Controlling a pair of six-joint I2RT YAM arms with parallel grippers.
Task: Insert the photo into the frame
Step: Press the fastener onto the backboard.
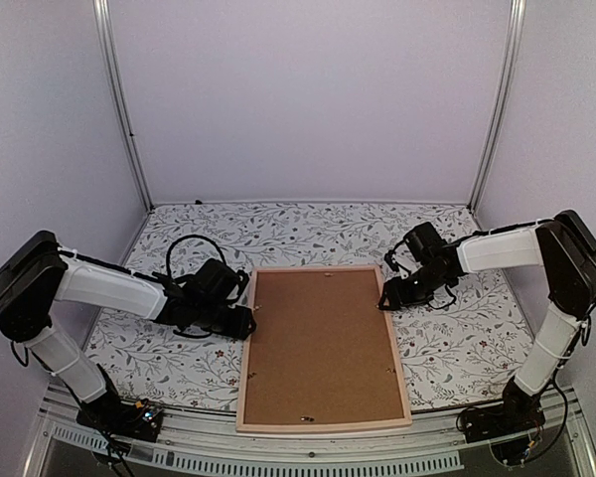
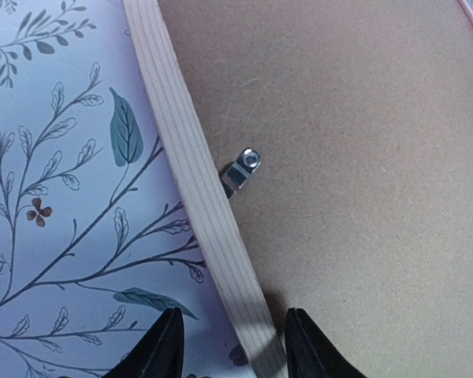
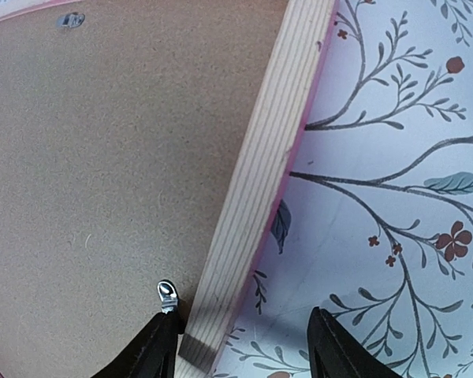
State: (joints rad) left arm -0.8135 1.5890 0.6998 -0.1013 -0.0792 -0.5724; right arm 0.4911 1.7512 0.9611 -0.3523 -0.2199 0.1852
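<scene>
Frame is lying flat and back up in the middle of the tabletop, with its bottom rail reaching the near edge. Its opening is being filled by a brown board. The photo is not being shown in any view. The frame's left rail is being straddled by the left gripper. Its fingers are spread, one over the tabletop and one over the board. A gap is showing on the tabletop side, so nothing is being pinched. A small metal clip is sitting on the board, touching that rail. The right rail is being straddled by the right gripper, which is also spread, with a wide gap on the tabletop side.
</scene>
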